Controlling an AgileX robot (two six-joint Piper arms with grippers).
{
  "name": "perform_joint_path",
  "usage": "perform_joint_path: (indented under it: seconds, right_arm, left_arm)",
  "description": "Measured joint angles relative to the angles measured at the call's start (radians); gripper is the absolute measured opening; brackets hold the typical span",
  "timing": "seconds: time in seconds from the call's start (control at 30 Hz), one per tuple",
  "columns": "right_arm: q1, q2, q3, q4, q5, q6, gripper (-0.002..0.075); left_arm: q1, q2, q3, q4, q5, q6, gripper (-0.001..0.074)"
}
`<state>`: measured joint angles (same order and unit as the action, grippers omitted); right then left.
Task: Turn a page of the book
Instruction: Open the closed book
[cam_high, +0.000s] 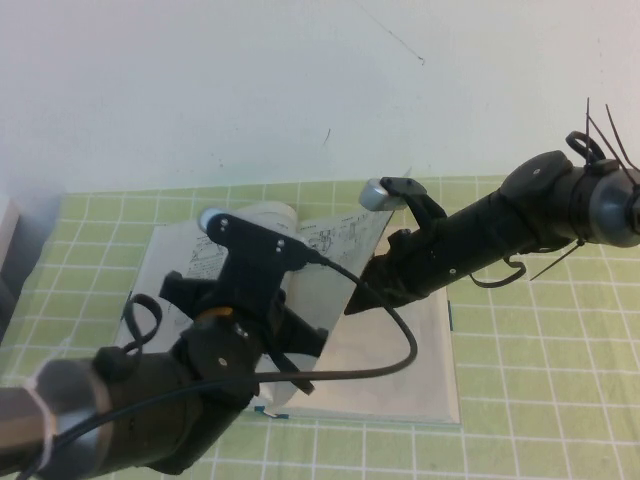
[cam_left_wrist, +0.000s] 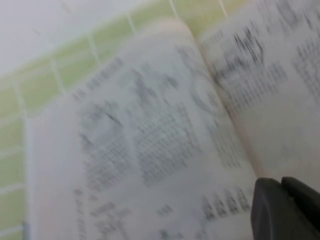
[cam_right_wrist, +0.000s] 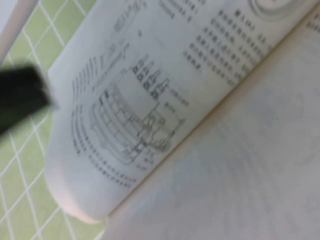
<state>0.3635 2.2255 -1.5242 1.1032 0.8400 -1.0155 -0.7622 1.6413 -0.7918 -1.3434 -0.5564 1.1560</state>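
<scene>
Nearest the camera, the left gripper (cam_high: 290, 345) hangs low over the left-hand half of the book (cam_high: 440, 385), its arm covering much of that side. Its jaws are together; the left wrist view shows two dark finger ends close above printed paper.

Past it, the right gripper (cam_high: 362, 298) reaches in from the right and points down toward the middle fold. Its jaws are closed, and whether any paper is caught between them cannot be told. Just above and behind those jaws the page (cam_high: 335, 240) stands lifted off the right-hand stack, bowed, with small diagrams on the face toward the camera. Below and to the right of the jaws lies the flat, mostly blank right-hand sheet.

The page looks thin, light and limp: it should bend at a touch, sag under its own weight, and crease or tear if pinched hard or pulled against the spine. Its smooth face probably slips under a hard finger. The free outer edge or a corner seems the best hold, with a light push carrying it over the fold. The book itself looks thick and heavy enough to stay put on the green checked cloth (cam_high: 540, 400).
</scene>
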Motion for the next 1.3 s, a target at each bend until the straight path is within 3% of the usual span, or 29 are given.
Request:
perform_joint_path:
  seconds: [0.23, 0.4, 0.73, 0.97, 1.3]
  right_arm:
    - [0.004, 0.004, 0.0, 0.162, -0.037, -0.147, -0.0002]
    - [0.058, 0.025, -0.005, 0.283, -0.048, -0.263, -0.0002]
    - [0.131, 0.05, -0.053, 0.28, -0.05, -0.298, -0.0002]
    - [0.08, -0.097, -0.053, -0.175, -0.095, -0.045, -0.0002]
    - [0.025, -0.418, -0.053, -0.925, 0.041, 0.383, -0.0002]
  left_arm:
    - [0.0, -0.195, 0.0, -0.047, -0.051, 0.055, -0.0003]
    - [0.0, -0.292, 0.0, -0.061, -0.055, 0.059, -0.0003]
    - [0.0, -0.36, 0.0, -0.23, -0.065, 0.25, -0.0003]
    - [0.0, -0.369, 0.001, -0.356, 0.009, 0.319, -0.0003]
    - [0.0, -0.422, 0.001, -0.41, 0.468, 0.369, -0.0003]
